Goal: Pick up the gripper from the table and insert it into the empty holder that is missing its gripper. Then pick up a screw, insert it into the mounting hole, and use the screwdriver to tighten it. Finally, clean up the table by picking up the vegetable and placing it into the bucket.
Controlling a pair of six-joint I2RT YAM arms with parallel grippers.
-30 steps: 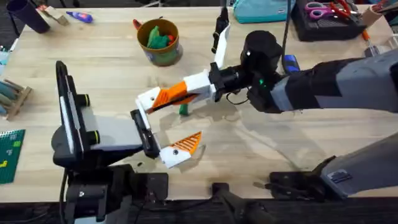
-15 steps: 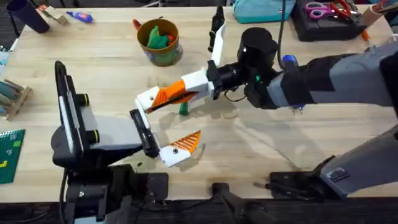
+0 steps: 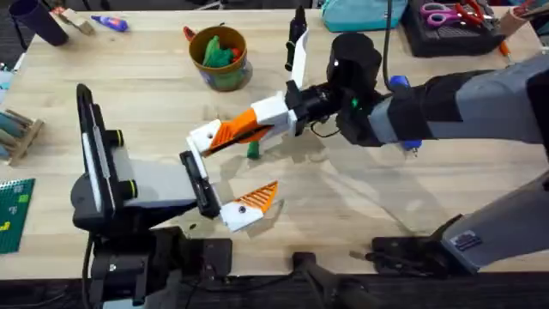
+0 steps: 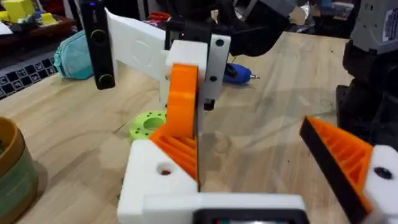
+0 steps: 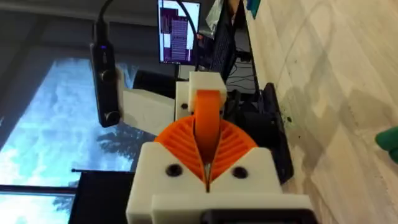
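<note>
Above the holder (image 3: 204, 137), right gripper (image 3: 225, 135) stays clenched on the gripper (image 3: 236, 130), barely shifted.

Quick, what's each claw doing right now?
Left gripper: open, holding nothing.
Right gripper: shut on the orange fingertip.

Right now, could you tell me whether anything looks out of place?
Nothing looks spilled or broken. The vegetable lies loose on the table by the right gripper, which holds the orange gripper at the holder.

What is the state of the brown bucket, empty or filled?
Not empty: the bucket holds green toy pieces, seen over its rim.
</note>
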